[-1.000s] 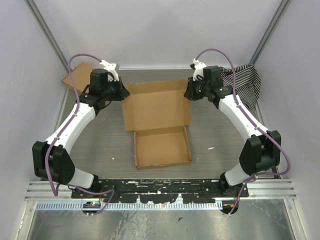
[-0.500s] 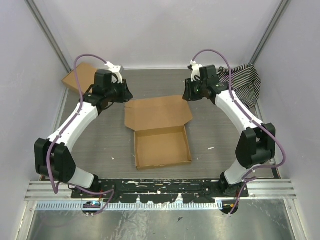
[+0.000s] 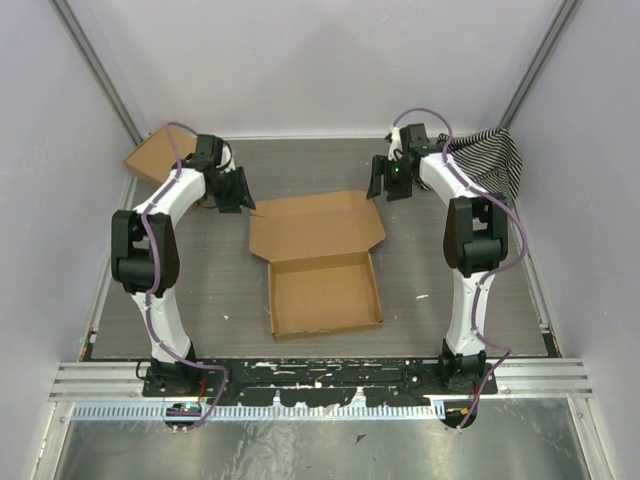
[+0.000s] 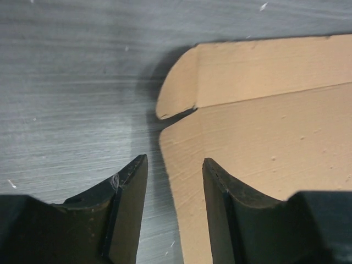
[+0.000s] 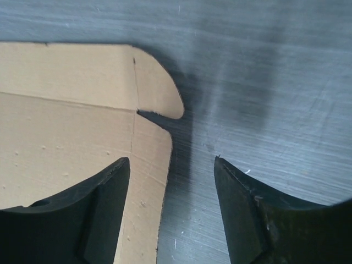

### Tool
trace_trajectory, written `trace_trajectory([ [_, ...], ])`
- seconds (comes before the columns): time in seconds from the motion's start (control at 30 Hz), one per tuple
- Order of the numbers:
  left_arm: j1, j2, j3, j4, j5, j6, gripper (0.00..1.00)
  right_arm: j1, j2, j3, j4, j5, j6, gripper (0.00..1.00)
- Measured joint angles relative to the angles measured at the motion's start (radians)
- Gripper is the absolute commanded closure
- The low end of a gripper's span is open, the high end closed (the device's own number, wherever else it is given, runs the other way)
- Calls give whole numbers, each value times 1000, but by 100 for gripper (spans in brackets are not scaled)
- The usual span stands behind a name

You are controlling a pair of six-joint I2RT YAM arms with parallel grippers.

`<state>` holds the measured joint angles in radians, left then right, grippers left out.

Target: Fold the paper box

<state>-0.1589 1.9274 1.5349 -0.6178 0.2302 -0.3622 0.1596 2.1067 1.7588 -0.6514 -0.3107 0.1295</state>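
The paper box (image 3: 325, 295) lies mid-table as a shallow brown tray, its lid panel (image 3: 315, 225) spread out behind it. My left gripper (image 3: 243, 192) hangs open just off the lid's far left corner. In the left wrist view the lid's left edge (image 4: 264, 121) runs under the gap of the open gripper (image 4: 175, 159), and nothing is pinched. My right gripper (image 3: 378, 185) stands open by the far right corner. The right wrist view has the lid's right edge (image 5: 66, 126) below the open gripper (image 5: 171, 159), with the rounded corner tab ahead.
Another brown cardboard box (image 3: 155, 155) lies flat at the back left corner. A black-and-white striped cloth (image 3: 490, 165) is bunched at the back right, against the wall. Grey walls close in the table on three sides.
Both grippers have opened and let go of the lid's far corners. The lid's far edge has come nearer the tray, and both grippers have come down closer to the table.
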Motion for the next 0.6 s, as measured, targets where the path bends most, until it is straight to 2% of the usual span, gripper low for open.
trace_trajectory([
  [0.17, 14, 46, -13, -42, 60, -14, 52, 3, 50, -1, -41, -63, 0, 45],
  [0.3, 9, 51, -13, -39, 108, -21, 57, 7, 58, -1, -43, -132, 0, 54],
  [0.43, 6, 82, -13, -38, 146, -25, 63, 9, 73, -1, -43, -176, 1, 56],
  [0.5, 6, 102, -13, -39, 159, -25, 67, 9, 83, -1, -45, -187, 1, 58],
  [0.6, 5, 114, -13, -40, 173, -25, 81, 9, 93, -1, -50, -197, 1, 63],
])
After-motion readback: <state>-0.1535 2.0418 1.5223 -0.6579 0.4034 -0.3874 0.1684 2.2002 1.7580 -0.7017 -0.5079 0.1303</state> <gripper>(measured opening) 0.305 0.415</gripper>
